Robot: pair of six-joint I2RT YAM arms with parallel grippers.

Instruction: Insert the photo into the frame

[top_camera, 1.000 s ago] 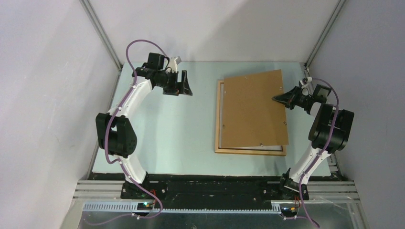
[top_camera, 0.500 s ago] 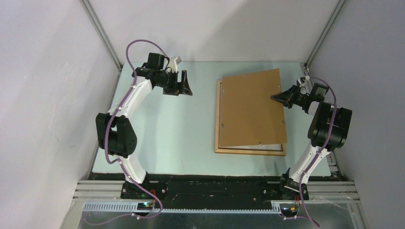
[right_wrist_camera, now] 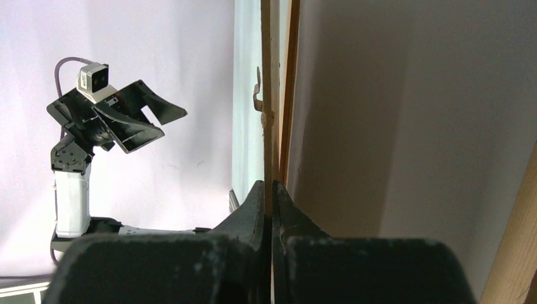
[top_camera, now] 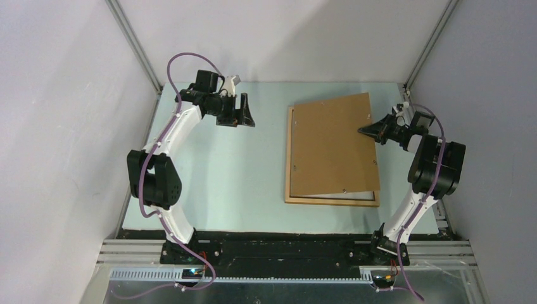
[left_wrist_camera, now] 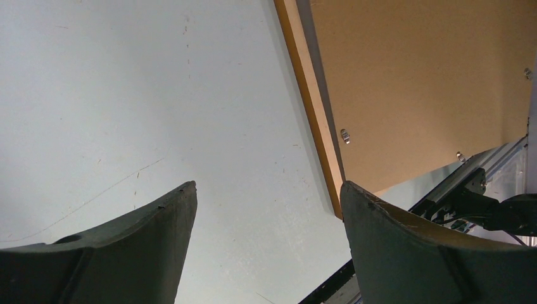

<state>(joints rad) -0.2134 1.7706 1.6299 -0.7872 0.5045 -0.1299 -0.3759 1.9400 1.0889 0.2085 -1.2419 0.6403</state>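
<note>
Stage: closing the back. The backing board point(top_camera: 332, 145) lies askew over the frame point(top_camera: 329, 201), its right edge pinched in the right gripper point(top_camera: 364, 130). The left gripper point(top_camera: 237, 120) hangs wide open, well apart. A white sliver beneath looks like the photo point(top_camera: 348, 194), already inside. Next: square the board into the frame.

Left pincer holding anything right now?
No, the left pincer stands open and empty over the pale green table, near the thin light-wood rectangular picture frame.
</note>
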